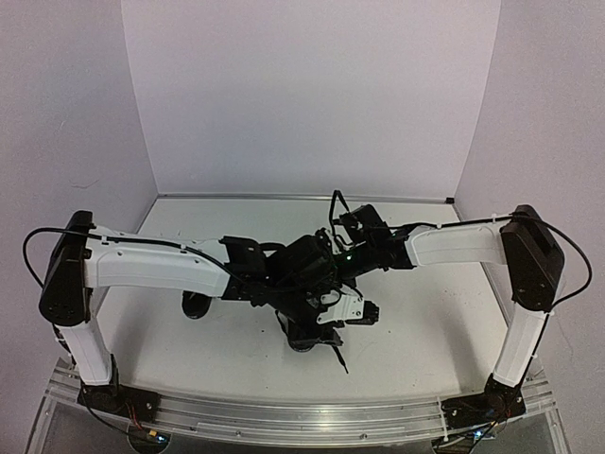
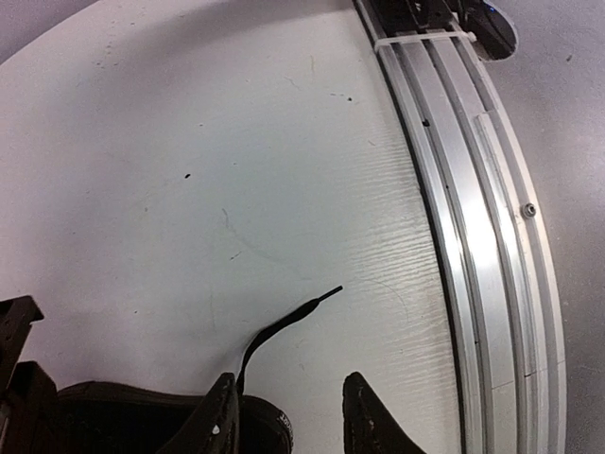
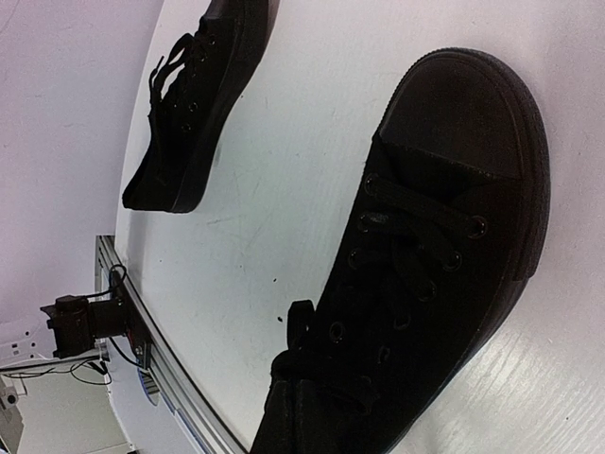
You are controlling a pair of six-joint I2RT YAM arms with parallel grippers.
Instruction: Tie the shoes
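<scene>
Crowding one shoe (image 3: pixel 435 265), left tool (image 2: pixel 288 402) part-open (lace tip (image 2: pixel 298 314) ahead), right tool (image 1: pixel 319 270) closed, mostly hidden.

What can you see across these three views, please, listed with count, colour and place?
shoes: two, black; one mid-table below the grippers, the other apart from it, on the left arm's side.
lace end: one, black, lying loose on the table ahead of the left fingers.
table: one, white, scuffed.
rail: one, silver, along the near edge.
backdrop: pale panels, behind and at both sides.
arms: two, white with black joints; left, right.
left gripper: black, open, above the near shoe.
right gripper: black, mid-table, shut; fingers barely visible.
</scene>
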